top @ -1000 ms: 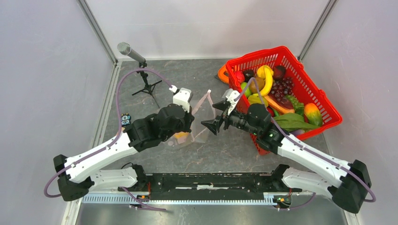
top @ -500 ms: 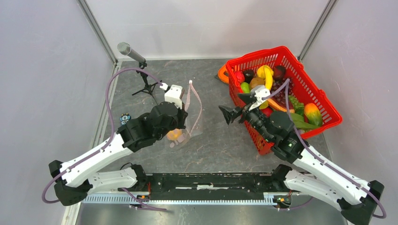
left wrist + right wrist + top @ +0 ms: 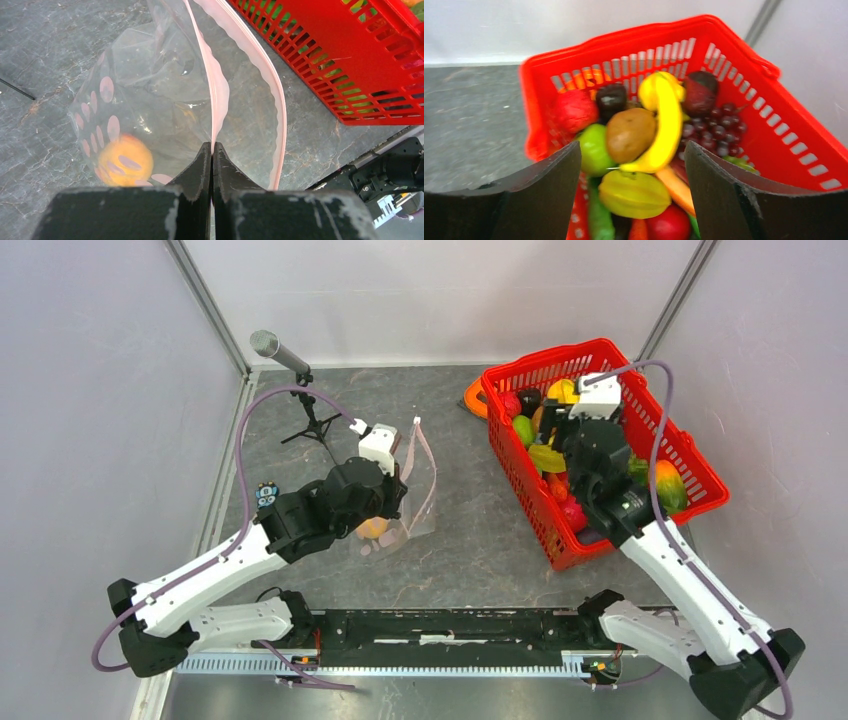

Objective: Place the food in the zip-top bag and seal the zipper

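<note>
The clear dotted zip-top bag (image 3: 415, 490) stands open on the grey table, with an orange (image 3: 125, 159) inside it. My left gripper (image 3: 212, 146) is shut on the bag's pink zipper strip (image 3: 216, 90) and holds that edge up; the other side of the mouth (image 3: 276, 95) bows away. My right gripper (image 3: 633, 165) is open and empty above the red basket (image 3: 690, 455). Between its fingers show a yellow banana (image 3: 666, 127), a brown kiwi (image 3: 630, 134), a yellow starfruit (image 3: 633, 194), a green piece (image 3: 593, 150) and purple grapes (image 3: 719, 132).
A microphone on a small tripod (image 3: 290, 365) stands at the back left. A flat orange ring (image 3: 474, 397) lies behind the basket's left corner. The red basket also shows in the left wrist view (image 3: 350, 45), close to the right of the bag.
My right gripper swung away from the bag mouth, rightward and back, and now hangs over the basket. My left gripper kept its hold on the bag, which shifted slightly.
</note>
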Available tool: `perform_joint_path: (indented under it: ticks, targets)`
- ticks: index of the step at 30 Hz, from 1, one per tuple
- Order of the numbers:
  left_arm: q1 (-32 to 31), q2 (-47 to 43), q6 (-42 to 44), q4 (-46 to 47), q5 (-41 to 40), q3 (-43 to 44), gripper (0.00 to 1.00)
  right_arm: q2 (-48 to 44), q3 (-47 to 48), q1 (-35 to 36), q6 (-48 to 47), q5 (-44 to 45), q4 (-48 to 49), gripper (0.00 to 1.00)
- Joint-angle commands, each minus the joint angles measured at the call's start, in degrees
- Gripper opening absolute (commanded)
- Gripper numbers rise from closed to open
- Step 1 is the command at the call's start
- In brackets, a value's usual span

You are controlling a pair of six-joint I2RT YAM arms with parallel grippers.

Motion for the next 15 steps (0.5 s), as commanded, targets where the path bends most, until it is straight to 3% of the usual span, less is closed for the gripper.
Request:
perform_joint_path:
  ticks: [1,5,8,15]
  targets:
    - [0.2,0.2,-0.1,2.9,1.6,-0.9,0.02,2.3,3.1,-8.0,1.0,-5.0,-2.2,0.78]
    - [0.2,-0.1,-0.2,2.9,2.0,-1.1,0.02,6.9,4.5,-14.7,2.9,-11.2,-3.5,0.74]
    - [0.2,-0.6,-0.3,2.9,2.1,-1.4,0.02,8.9,2.5,-19.7,5.6,-16.4,-1.5,0.59]
    - [0.2,-1.0,0.1,2.9,1.3,-1.8,0.02,14.7,-1.2,-29.5,11.0,-30.1,2.9,0.58]
